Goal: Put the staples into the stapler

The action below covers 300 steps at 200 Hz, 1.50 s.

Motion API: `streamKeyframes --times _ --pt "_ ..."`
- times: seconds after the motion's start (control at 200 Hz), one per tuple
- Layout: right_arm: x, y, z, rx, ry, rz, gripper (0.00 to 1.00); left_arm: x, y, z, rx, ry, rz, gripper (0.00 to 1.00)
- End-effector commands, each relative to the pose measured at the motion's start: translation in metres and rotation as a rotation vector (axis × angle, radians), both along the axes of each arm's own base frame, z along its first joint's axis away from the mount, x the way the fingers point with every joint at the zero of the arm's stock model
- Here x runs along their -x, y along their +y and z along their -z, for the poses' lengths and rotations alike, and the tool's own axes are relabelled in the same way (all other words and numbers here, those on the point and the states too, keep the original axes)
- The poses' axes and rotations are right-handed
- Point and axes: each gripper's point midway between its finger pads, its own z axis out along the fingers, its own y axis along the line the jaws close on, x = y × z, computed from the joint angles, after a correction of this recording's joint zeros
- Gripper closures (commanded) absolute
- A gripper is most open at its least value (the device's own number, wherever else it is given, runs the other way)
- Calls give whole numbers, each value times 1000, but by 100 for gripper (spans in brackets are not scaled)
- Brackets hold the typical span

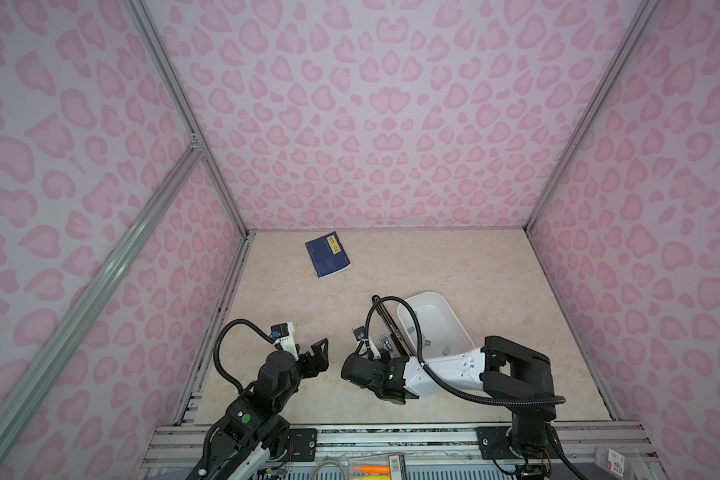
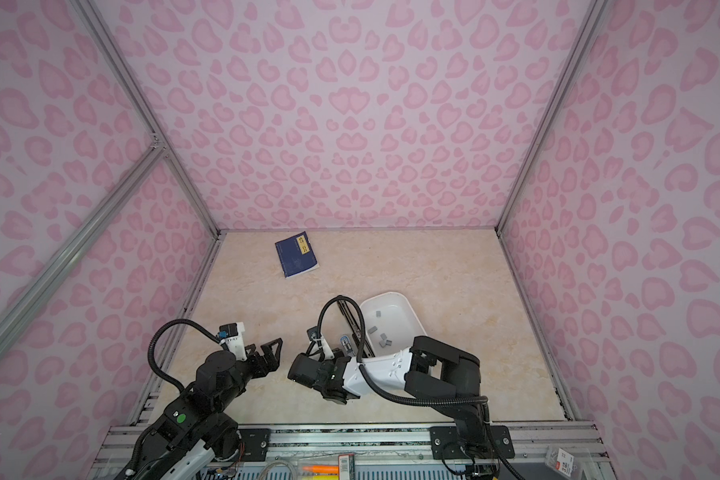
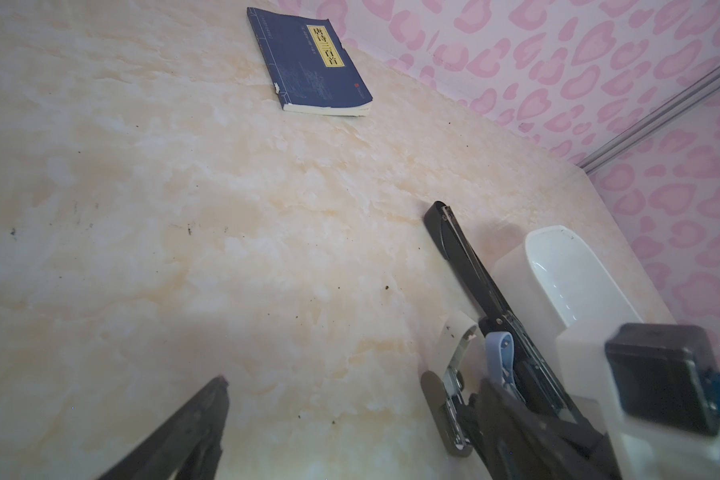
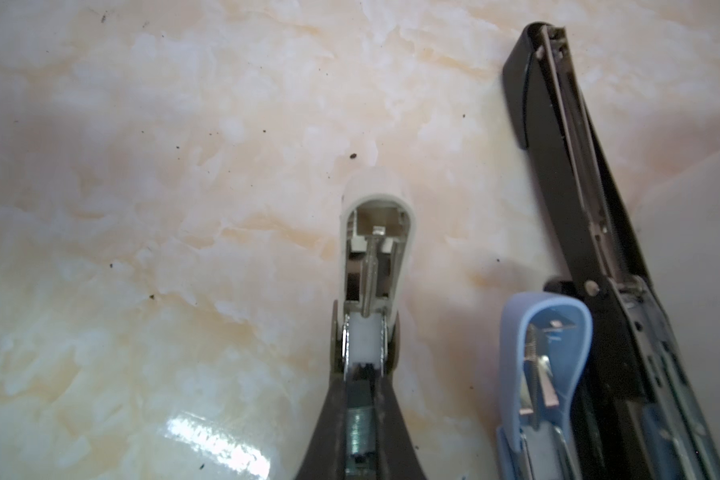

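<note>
Glossy marble-look tabletop (image 1: 454, 266) between pink-printed walls (image 1: 391, 124) carries the rounded white stapler (image 4: 375, 232), where my right gripper (image 4: 364, 374) pinches ridged grey staples (image 4: 360, 424), while my left gripper (image 1: 323, 355) is wide open.

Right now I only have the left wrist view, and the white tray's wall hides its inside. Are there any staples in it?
Observer: Yes. In both top views several small grey staple blocks lie loose on the floor of the white tray.
Operator: Good. And the right gripper, is it carrying anything? I only see its back.
Observer: The right wrist view shows the right gripper shut on a ribbed grey staple strip, right at the opened white stapler.
</note>
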Motion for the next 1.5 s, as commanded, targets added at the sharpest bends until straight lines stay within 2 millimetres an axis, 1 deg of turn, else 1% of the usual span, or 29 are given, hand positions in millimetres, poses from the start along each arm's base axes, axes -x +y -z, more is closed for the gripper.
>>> streamKeyframes --times 0.0,0.59,0.845,0.935,1.005,1.095,1.255,1.445,1.495 --pt "-2 -3 2 16 -14 16 93 -1 0 0 4 -5 -3 6" --pt "1 -4 10 28 9 23 93 0 0 0 5 -5 -4 6" --pt "3 -5 7 31 10 29 94 0 0 1 4 -2 -4 6" --pt "5 -5 7 33 9 28 90 0 0 0 5 -4 -3 6" --pt "5 -6 7 33 10 29 84 0 0 0 5 -5 -4 6" --pt "6 -6 7 31 9 29 79 0 0 0 6 -4 -3 6" --pt "6 -8 3 27 -1 34 76 0 0 0 6 -5 -3 6" --pt "5 -9 -8 9 -23 34 74 0 0 0 6 -5 -3 6" --pt "5 -8 -10 2 -28 30 71 0 0 0 7 -5 -2 6"
